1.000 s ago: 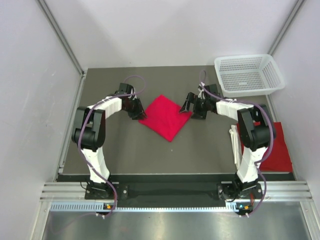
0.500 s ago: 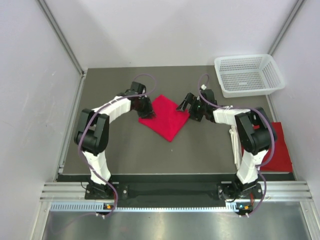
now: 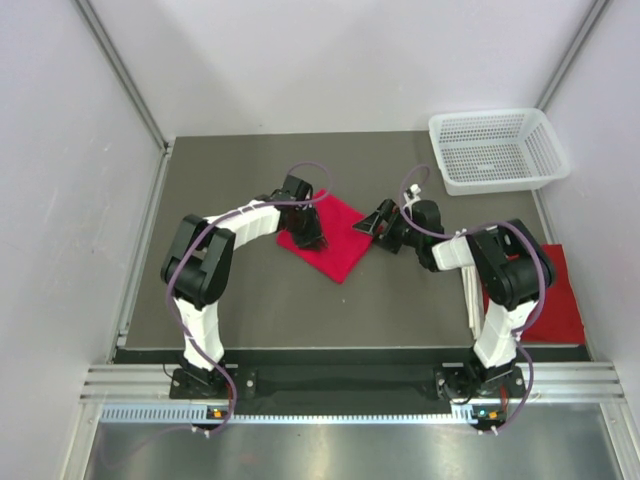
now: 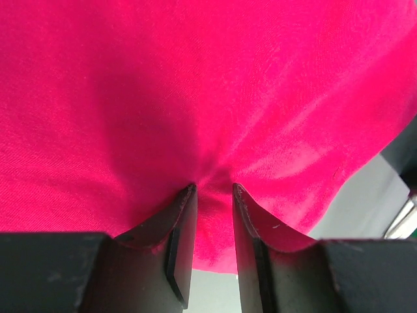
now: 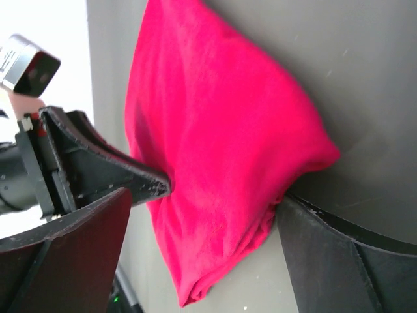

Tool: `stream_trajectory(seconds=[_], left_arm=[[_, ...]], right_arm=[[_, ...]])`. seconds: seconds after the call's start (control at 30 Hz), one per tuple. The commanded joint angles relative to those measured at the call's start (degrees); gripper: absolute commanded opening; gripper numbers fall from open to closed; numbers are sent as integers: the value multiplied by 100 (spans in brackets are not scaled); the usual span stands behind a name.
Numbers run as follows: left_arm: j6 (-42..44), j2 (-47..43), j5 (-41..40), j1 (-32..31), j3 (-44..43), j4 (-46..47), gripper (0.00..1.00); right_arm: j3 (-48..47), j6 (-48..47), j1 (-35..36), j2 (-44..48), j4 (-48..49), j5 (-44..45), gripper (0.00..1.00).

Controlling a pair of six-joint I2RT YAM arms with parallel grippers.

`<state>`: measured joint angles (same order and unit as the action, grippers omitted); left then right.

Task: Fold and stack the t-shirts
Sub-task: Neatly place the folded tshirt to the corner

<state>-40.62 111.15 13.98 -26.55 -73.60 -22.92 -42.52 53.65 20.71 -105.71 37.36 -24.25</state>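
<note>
A folded red t-shirt (image 3: 338, 240) lies as a diamond in the middle of the dark table. My left gripper (image 3: 306, 228) is over its middle. In the left wrist view that gripper (image 4: 214, 188) is slightly open, its fingertips on the red cloth (image 4: 195, 98), which fills the frame. My right gripper (image 3: 374, 222) is at the shirt's right corner. It (image 5: 225, 192) stands open, its fingers on either side of the folded corner (image 5: 221, 130), both touching the cloth. Another red t-shirt (image 3: 557, 300) lies at the table's right edge.
A white mesh basket (image 3: 497, 150) stands at the back right corner. A white strip (image 3: 468, 290) lies beside the right arm, next to the second shirt. Grey walls close in the table (image 3: 250, 300) on the left, back and right.
My left gripper has moved right from the shirt's left corner to its middle. The right gripper has stayed at the right corner, its jaws narrowing slightly.
</note>
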Motion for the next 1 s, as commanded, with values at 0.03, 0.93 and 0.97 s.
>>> stream_trajectory(seconds=[0.03, 0.93, 0.97], left_arm=[[45, 91, -273, 18, 92, 86, 34], [72, 319, -290, 18, 197, 147, 33], [72, 319, -290, 18, 197, 156, 33]], right_arm=[[165, 243, -49, -204, 947, -519, 89], [-564, -751, -137, -450, -1399, 694, 82], [-564, -751, -137, -459, -1390, 676, 81]])
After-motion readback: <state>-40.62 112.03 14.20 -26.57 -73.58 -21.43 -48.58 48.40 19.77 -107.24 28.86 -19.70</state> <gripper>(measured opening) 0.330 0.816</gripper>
